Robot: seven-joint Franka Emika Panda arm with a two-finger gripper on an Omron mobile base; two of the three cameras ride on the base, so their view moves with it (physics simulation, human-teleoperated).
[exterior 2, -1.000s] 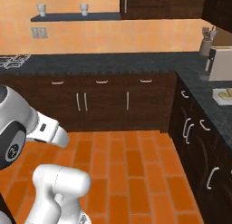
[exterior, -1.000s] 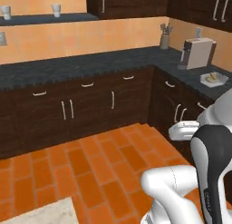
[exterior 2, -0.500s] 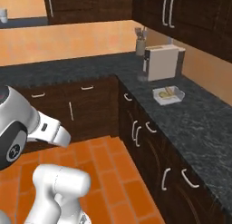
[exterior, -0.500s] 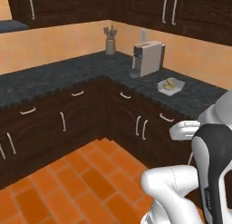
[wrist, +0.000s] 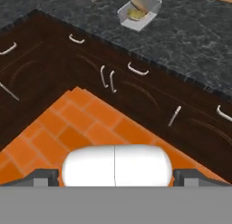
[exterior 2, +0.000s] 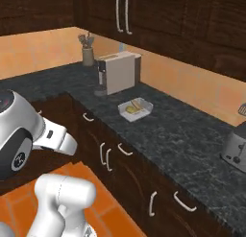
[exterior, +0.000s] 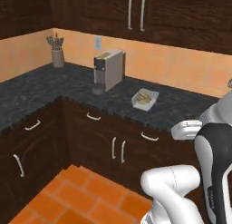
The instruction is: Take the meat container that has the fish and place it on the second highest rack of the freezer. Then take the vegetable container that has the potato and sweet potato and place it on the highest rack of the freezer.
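A small clear container (exterior: 145,98) (exterior 2: 135,109) (wrist: 139,11) with yellowish and tan pieces inside rests on the dark counter (exterior: 181,107), right of the coffee machine. I cannot tell from here whether it is the vegetable container. The meat container with the fish and the freezer are out of view. My gripper (wrist: 116,177) hangs over the orange tile floor in front of the lower cabinets. It is well short of the counter, open, with its dark fingertips (wrist: 43,175) wide apart and nothing between them.
A coffee machine (exterior: 110,69) (exterior 2: 120,70) and a utensil holder (exterior: 57,55) (exterior 2: 87,53) stand on the L-shaped counter, with a toaster (exterior 2: 235,147) further right. Dark cabinets with metal handles (wrist: 108,78) run below and above. Orange tile floor (exterior: 77,196) lies before them.
The whole scene has swung across the views, so the base has turned toward the counter corner. The coffee machine and container now sit nearer and more central. The arm keeps its pose.
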